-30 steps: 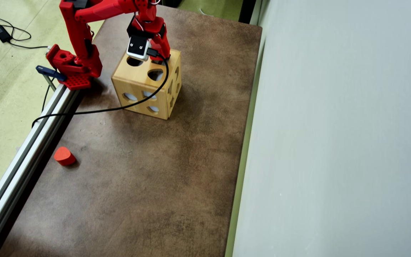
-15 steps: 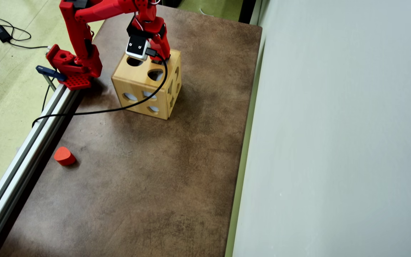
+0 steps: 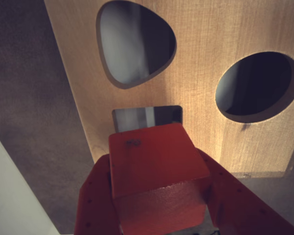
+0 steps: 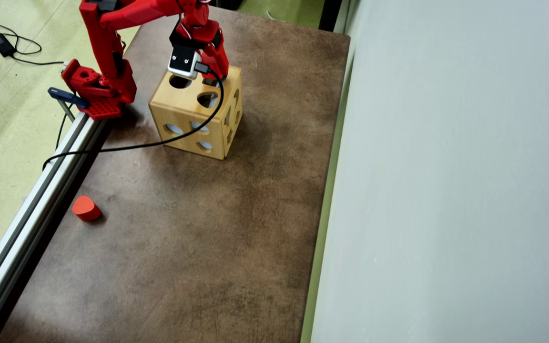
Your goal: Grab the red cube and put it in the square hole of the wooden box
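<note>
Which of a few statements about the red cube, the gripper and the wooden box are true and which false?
1. The red two-finger gripper is shut on the small red wooden cube. True.
2. The cube already lies inside the large pale wooden box. False: it is above the box's top face, still gripped.
3. The dark square hole shows partly, just beyond the cube, in the wrist view. True.
4. The orange-red rounded block sits on top of the box. False: it lies on the brown table near the metal rail.

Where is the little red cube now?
In the wrist view, the red cube sits between the gripper fingers, just above the wooden box's square hole.
</note>
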Available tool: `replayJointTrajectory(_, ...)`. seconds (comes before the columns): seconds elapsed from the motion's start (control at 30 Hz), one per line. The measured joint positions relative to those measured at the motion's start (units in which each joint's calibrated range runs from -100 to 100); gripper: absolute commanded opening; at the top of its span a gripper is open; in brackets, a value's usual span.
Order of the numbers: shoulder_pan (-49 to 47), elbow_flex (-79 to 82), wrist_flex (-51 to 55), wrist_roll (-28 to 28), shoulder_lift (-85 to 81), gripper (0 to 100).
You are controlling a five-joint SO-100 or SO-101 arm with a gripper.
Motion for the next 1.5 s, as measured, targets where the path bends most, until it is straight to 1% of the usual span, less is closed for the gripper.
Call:
replayJointTrajectory(0.37, 0.0, 1.8, 0.0, 0.0, 0.0, 25)
replayJointTrajectory(0.53, 0.0, 1.8, 0.0, -1.7, 0.0, 25)
replayJointTrajectory(0.93, 0.0, 1.8, 0.0, -2.0, -0.8, 25)
replayJointTrajectory(1.0, -0.6, 1.8, 0.0, -2.0, -5.3, 25)
replayJointTrajectory(1.07, -2.0, 1.8, 0.0, -2.0, -13.2, 25)
replayJointTrajectory(1.33, -7.6, 1.8, 0.0, -2.0, -56.8, 24)
replayJointTrajectory(1.5, -7.5, 3.3, 0.0, -2.0, -75.1, 24)
